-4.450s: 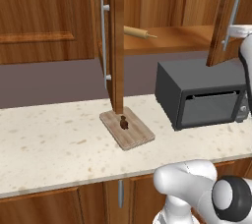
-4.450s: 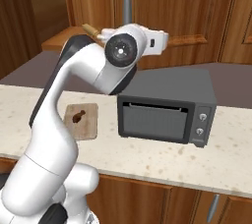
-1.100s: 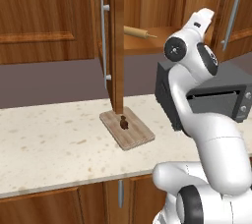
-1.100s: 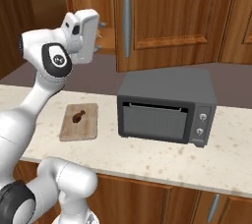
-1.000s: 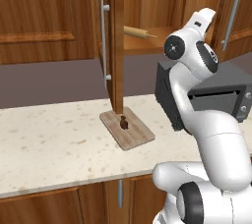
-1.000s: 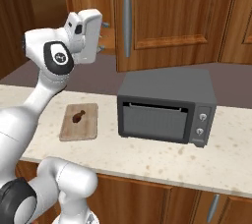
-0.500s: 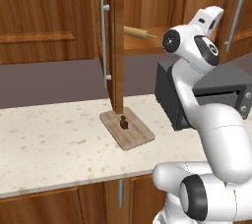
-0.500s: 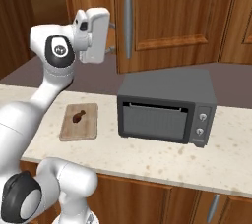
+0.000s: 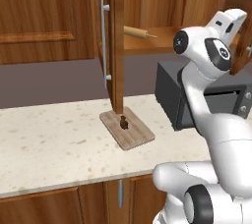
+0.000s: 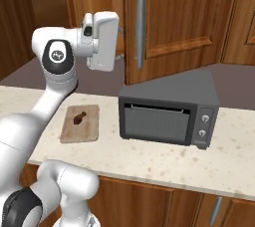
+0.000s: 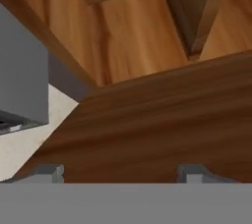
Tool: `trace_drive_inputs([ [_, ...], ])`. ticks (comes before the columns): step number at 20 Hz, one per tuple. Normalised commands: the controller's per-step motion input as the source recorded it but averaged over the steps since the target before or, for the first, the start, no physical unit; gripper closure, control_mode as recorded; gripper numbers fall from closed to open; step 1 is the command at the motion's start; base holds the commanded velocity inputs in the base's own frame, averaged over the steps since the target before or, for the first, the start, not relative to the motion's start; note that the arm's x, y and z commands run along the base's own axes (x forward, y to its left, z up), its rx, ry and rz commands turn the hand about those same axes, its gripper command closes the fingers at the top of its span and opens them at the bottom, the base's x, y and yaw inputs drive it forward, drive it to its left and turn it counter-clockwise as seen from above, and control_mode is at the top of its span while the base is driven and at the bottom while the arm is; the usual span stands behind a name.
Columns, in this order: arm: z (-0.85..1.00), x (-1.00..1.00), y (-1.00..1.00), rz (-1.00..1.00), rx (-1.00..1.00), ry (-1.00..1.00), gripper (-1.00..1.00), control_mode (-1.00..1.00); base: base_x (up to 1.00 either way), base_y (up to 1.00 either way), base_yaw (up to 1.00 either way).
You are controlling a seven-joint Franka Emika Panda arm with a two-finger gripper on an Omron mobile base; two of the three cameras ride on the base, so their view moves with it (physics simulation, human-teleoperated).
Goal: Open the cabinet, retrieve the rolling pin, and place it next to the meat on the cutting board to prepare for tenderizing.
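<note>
Since half a second ago the arm has swung its hand to the right, pushing the right cabinet [image 9: 117, 46] door further open, and the jaws have eased in slightly from their widest.

Going left to right in the left base view, the cabinet door stands edge-on to the camera, swung fully out, its grey bar handle [image 9: 104, 41] facing left. That leaves the shelf [image 9: 147, 43] exposed, though I judge the arm is still pushing the right door open, not yet reaching in. Below the door edge, the cutting board [image 9: 128, 129] lies flat on the counter [image 9: 49, 144] with the meat [image 9: 124, 124] on it, toward the middle, leaving bare board beside it for the pin. On the shelf the rolling pin [image 9: 139, 33] lies on its side, one thin handle pointing right toward the robot. Further right sits the dark oven [image 9: 170, 95], behind the arm.

In the hand view the gripper [image 11: 120, 173] has its fingertips [image 11: 49, 172] wide apart with nothing between them, facing the inside of the right cabinet door. The pin is not yet grasped.
</note>
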Motion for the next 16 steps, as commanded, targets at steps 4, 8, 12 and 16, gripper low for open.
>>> trace_drive_inputs([
  [4,-0.06,-0.58,-0.98,-0.12,0.02,0.00,-1.00,-1.00,0.00,0.00,0.00],
  [8,-0.12,-0.47,-1.00,-0.09,0.04,0.00,-1.00,-1.00,0.00,0.00,0.00],
  [12,-0.14,-0.39,-1.00,-0.07,0.06,0.00,-1.00,-1.00,0.00,0.00,0.00],
  [16,-0.14,-0.28,-0.99,-0.05,0.07,0.00,-1.00,-1.00,0.00,0.00,0.00],
])
